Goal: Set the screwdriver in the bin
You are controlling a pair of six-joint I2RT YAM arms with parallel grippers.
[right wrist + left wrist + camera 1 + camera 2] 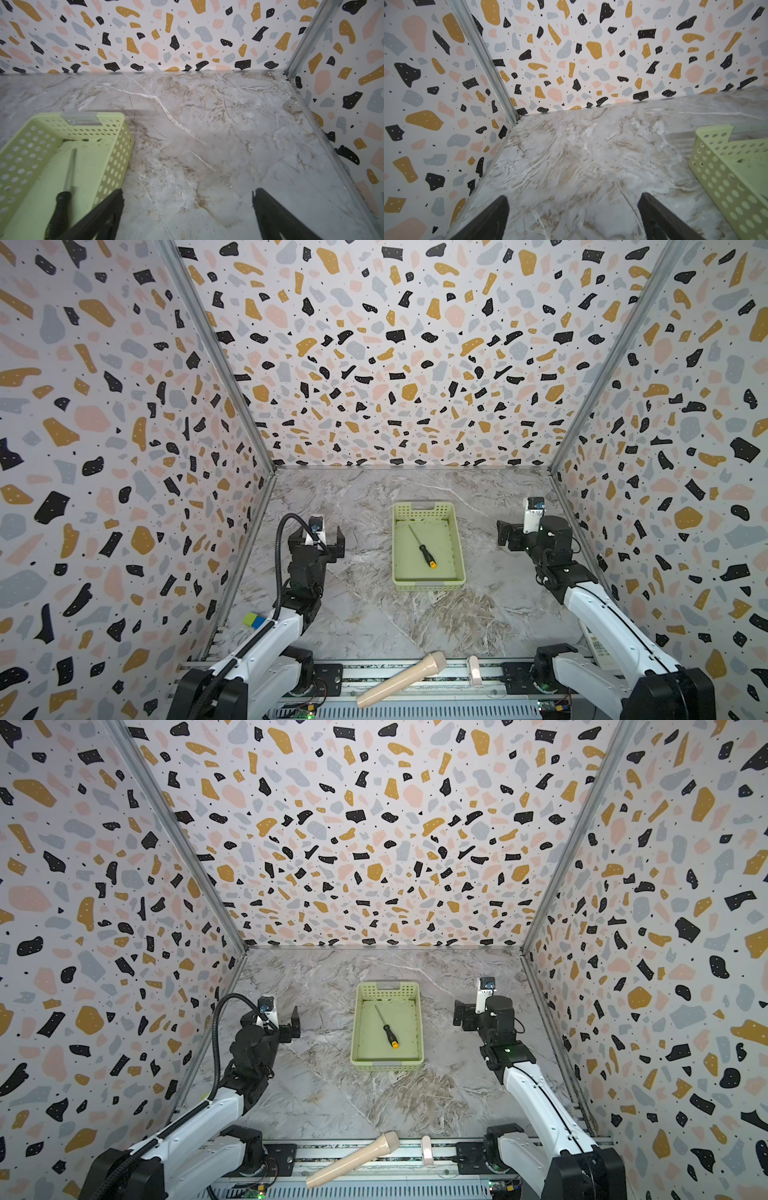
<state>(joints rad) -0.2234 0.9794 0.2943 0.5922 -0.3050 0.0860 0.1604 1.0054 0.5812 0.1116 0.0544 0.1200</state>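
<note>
Inside bin [428, 512] | screwdriver [421, 545] flat | left fingers [492, 220], right fingers [274, 216] spread, well clear

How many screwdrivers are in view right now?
1. The screwdriver lies flat on the floor of the bin, orange cap toward the near end. No other is visible, and none seems hidden.

You had bare table [365, 614] open all round the bin [424, 512], with nothing lying between it and the left gripper [574, 203] or the right gripper [188, 194]. Both stood spread over empty marble, apart from the bin's long sides. Over the bin, clear air; inside, only the screwdriver [424, 551] lay slantwise. The patterned side walls [124, 489] hemmed both grippers in, and a beige handle [401, 684] lay across the front rail [374, 674].
</note>
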